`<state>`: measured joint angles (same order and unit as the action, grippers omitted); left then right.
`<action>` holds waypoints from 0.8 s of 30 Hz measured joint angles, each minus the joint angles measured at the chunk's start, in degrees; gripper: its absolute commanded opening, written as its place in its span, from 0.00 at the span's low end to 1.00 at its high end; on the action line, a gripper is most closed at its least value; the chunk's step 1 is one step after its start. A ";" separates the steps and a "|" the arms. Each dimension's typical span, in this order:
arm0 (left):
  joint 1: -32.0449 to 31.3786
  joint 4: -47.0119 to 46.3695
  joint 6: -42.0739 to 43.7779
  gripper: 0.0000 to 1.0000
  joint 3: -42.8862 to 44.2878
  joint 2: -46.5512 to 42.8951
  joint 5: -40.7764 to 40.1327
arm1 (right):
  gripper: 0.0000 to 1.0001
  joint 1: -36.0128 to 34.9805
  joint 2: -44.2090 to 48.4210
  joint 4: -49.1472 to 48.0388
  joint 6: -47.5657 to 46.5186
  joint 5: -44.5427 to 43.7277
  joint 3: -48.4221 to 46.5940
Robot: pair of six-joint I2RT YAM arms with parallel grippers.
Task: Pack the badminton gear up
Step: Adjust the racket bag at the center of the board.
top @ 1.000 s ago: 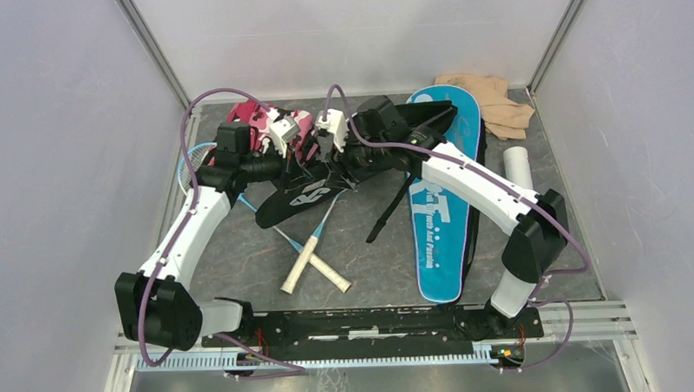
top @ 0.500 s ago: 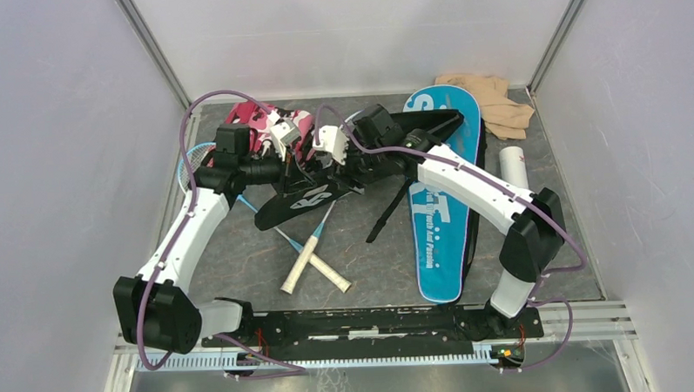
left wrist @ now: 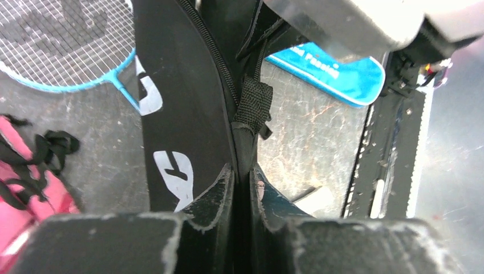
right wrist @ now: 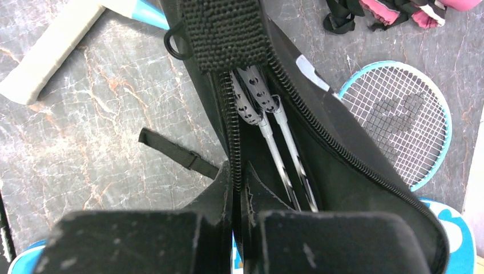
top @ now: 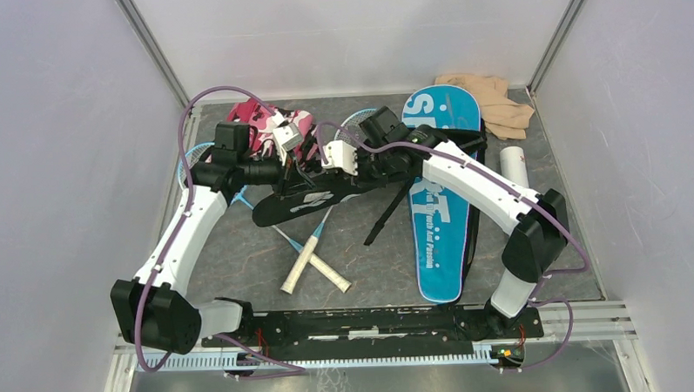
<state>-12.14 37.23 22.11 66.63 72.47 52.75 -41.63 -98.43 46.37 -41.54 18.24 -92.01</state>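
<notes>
My right hand [right wrist: 237,185] had just closed on the zip edge of the black cover [right wrist: 354,165], mid-frame. My left hand [left wrist: 242,177] gripped its rim. I judged zipping could start.

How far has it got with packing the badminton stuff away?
Partly there. Done: two silver rackets already sit inside the black racket cover. In hand: the left gripper and right gripper are both shut on that cover's edge beside its open zipper. Left: zipping it up, plus the two blue rackets, blue racket cover and white tube, all lying loose outside.
</notes>
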 measured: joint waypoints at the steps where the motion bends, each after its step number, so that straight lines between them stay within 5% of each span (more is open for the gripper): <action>1: -0.02 0.33 1.51 0.25 0.02 0.02 0.07 | 0.00 0.00 0.00 0.81 -0.28 0.20 -0.57; 16: -2.12 1.73 23.26 0.68 -3.30 -0.57 -1.66 | 0.00 0.17 0.39 7.32 -3.19 0.59 -1.88; 24: -6.62 -0.59 27.08 0.69 -4.15 -0.35 -3.34 | 0.00 0.66 0.37 11.34 -5.18 1.25 -2.43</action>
<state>-18.76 36.64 49.19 62.48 72.12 49.41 -40.97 -98.06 57.71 -46.72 19.49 -94.43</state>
